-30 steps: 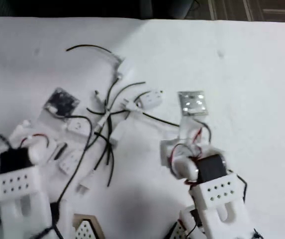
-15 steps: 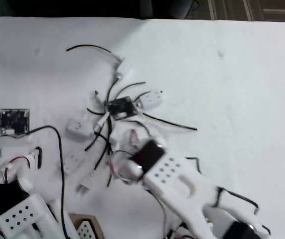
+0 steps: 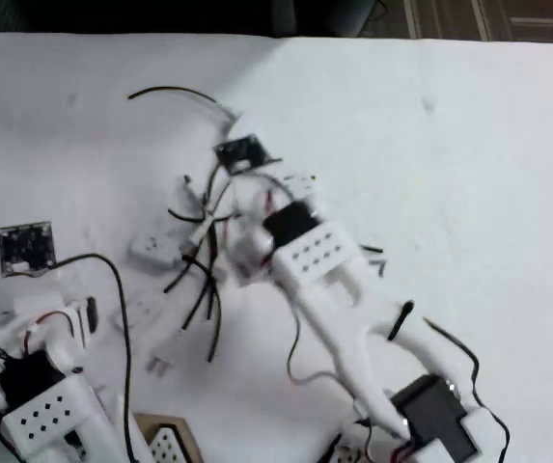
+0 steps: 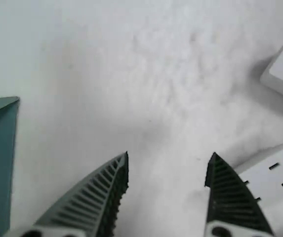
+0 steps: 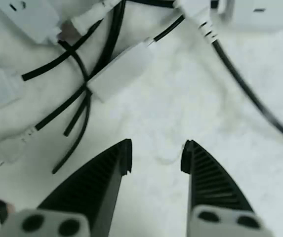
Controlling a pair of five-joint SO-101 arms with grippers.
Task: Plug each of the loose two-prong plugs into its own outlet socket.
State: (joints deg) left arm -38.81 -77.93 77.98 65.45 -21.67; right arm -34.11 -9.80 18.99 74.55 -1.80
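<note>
White tabletop (image 3: 469, 145) carries loose plugs (image 5: 8, 148) near spread right end effector (image 5: 156, 148).

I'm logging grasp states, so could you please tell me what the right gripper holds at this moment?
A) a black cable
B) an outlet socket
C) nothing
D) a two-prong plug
C: the right gripper is open with only bare table between its fingers, and a two-prong plug lies apart from it.

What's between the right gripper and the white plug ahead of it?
Bare table separates the right gripper from the white plug, in the right wrist view.
</note>
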